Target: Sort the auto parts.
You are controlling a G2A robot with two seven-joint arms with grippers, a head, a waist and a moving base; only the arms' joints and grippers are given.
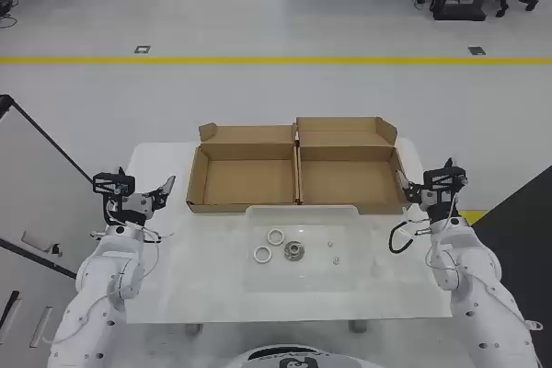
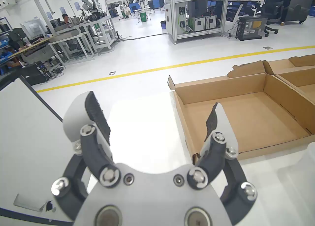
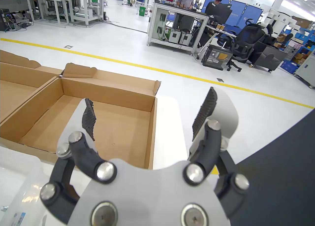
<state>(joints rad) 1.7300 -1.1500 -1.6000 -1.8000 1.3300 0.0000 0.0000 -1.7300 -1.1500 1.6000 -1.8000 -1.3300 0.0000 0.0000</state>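
Observation:
A clear plastic tray point(image 1: 350, 213) lies mid-table holding the parts: two white rings point(image 1: 276, 236) point(image 1: 262, 252), a grey round hub piece point(image 1: 295, 249) and two small bolts point(image 1: 331, 244). Behind it stand two open cardboard boxes, the left box point(image 1: 244, 181) point(image 2: 248, 116) and the right box point(image 1: 345, 179) point(image 3: 103, 123), both bare inside. My left gripper point(image 1: 162, 190) point(image 2: 153, 106) hovers open at the table's left side, beside the left box. My right gripper point(image 1: 407, 187) point(image 3: 150, 107) hovers open at the table's right side, over the right box's near corner. Neither holds anything.
The white table point(image 1: 184, 285) has bare surface left and right of the tray. A grey panel point(image 1: 37, 193) leans off the table's left side and a dark mat point(image 1: 534, 212) lies off its right. A yellow floor line point(image 1: 276, 61) runs behind.

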